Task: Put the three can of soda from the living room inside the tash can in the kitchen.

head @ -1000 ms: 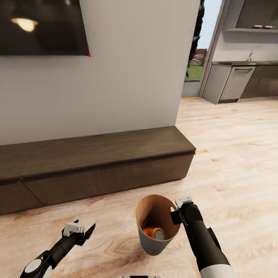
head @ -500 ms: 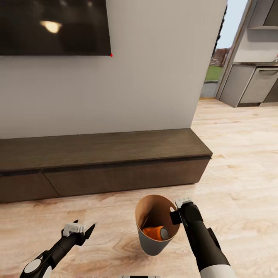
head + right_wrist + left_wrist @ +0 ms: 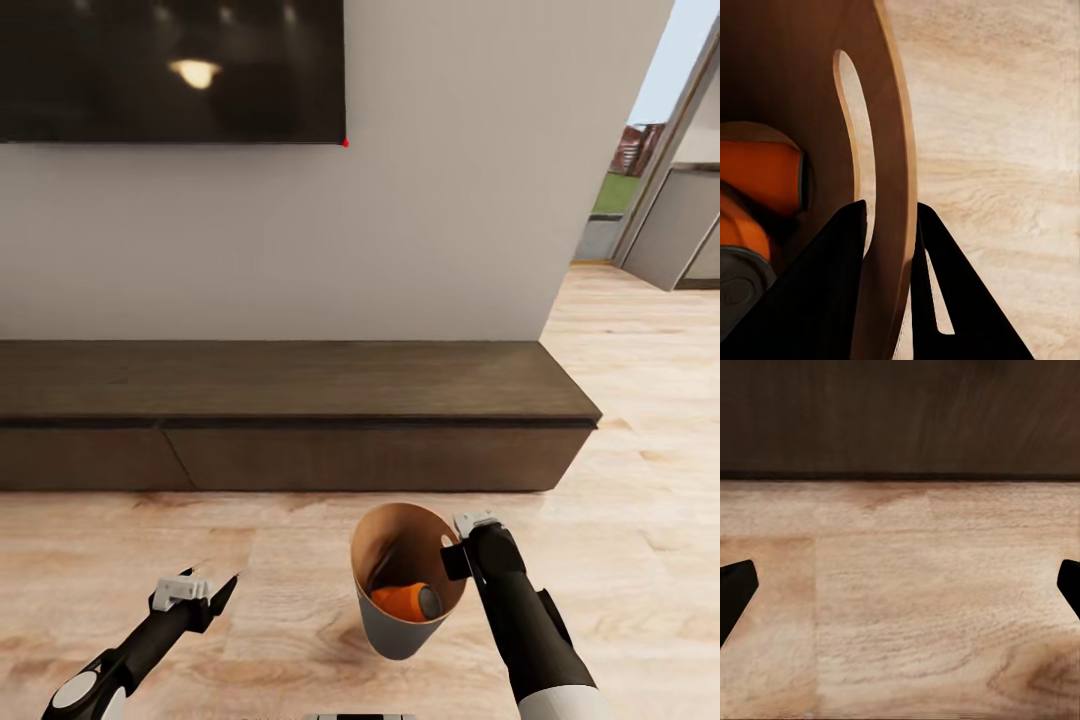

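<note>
Head view. Setting: living room with pale wood floor (image 3: 640, 500), white wall (image 3: 440, 200), wall-mounted dark screen (image 3: 170, 70), long low dark-wood cabinet (image 3: 290, 410) along the wall; doorway to another room at far right.
Item: trash can (image 3: 395, 625), grey outside, tan inside, tilted, held off the floor. Contents: at least two orange soda cans at the bottom.
Right gripper (image 3: 455, 558): clamped on the trash can's rim at its right side.
Left gripper (image 3: 200, 590): low over the floor, jaws apart, nothing between them.

Left wrist view. Floor planks, cabinet front beyond; two black fingertips (image 3: 735, 585) at opposite edges, wide apart.

Right wrist view. Black fingers (image 3: 825, 300) pinch the trash can wall (image 3: 889, 187), one inside, one outside, just below a slot-shaped handle hole (image 3: 853, 127). Orange cans (image 3: 761, 180) inside.
</note>
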Motion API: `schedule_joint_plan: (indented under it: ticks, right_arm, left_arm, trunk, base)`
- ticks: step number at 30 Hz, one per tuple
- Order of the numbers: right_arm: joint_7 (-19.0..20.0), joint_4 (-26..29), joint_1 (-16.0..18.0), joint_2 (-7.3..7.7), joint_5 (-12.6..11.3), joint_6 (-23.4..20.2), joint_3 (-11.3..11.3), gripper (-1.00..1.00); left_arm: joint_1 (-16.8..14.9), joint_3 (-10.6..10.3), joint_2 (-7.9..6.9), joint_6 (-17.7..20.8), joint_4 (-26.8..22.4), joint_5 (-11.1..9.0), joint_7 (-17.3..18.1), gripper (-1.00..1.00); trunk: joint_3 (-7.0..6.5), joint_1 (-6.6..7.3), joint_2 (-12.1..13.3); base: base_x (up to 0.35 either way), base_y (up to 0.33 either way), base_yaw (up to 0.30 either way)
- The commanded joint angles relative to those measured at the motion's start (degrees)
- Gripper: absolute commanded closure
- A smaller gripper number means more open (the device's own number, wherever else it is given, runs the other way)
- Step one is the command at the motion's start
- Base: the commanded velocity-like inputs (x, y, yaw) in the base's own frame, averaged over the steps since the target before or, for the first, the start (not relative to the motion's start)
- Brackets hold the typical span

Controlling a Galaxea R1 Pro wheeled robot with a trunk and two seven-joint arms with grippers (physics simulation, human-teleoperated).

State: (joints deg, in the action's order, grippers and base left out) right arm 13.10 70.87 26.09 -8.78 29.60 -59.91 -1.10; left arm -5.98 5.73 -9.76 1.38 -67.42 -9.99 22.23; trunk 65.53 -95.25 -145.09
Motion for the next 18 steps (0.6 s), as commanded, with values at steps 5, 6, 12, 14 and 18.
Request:
schedule_joint_plan:
  ticks: [5,6,12,14,18]
  right_arm:
    - [0.3,0.0,0.0,-0.01,-1.2,-0.1,0.2,1.0]
    - [0.3,0.0,0.0,-0.01,-1.2,-0.1,0.2,1.0]
    - [0.3,0.0,0.0,-0.01,-1.2,-0.1,0.4,1.0]
    - [0.3,-0.1,0.0,-0.01,-1.2,-0.1,0.4,1.0]
    - [0.3,-0.1,0.0,-0.02,-1.1,-0.1,0.5,1.0]
  left_arm:
    - [0.0,0.1,0.0,0.0,0.1,0.0,0.0,-1.0]
    - [0.0,0.1,0.0,-0.1,0.1,0.0,0.0,-1.0]
    - [0.0,0.1,0.0,-0.1,0.2,0.1,0.0,-1.0]
    - [0.0,0.1,0.0,-0.1,0.6,0.1,0.0,-1.0]
    - [-0.1,0.1,0.0,-0.1,1.4,0.0,0.1,-1.0]
  trunk:
    - [0.0,0.0,0.0]
    - [0.0,0.0,0.0]
    - [0.0,0.0,0.0]
    - [0.0,0.0,0.0]
    - [0.0,0.0,0.0]
  base:
    - [0.0,0.0,0.251]
    - [0.0,0.0,0.251]
    - [0.0,0.0,0.251]
    - [0.0,0.0,0.251]
    - [0.0,0.0,0.251]
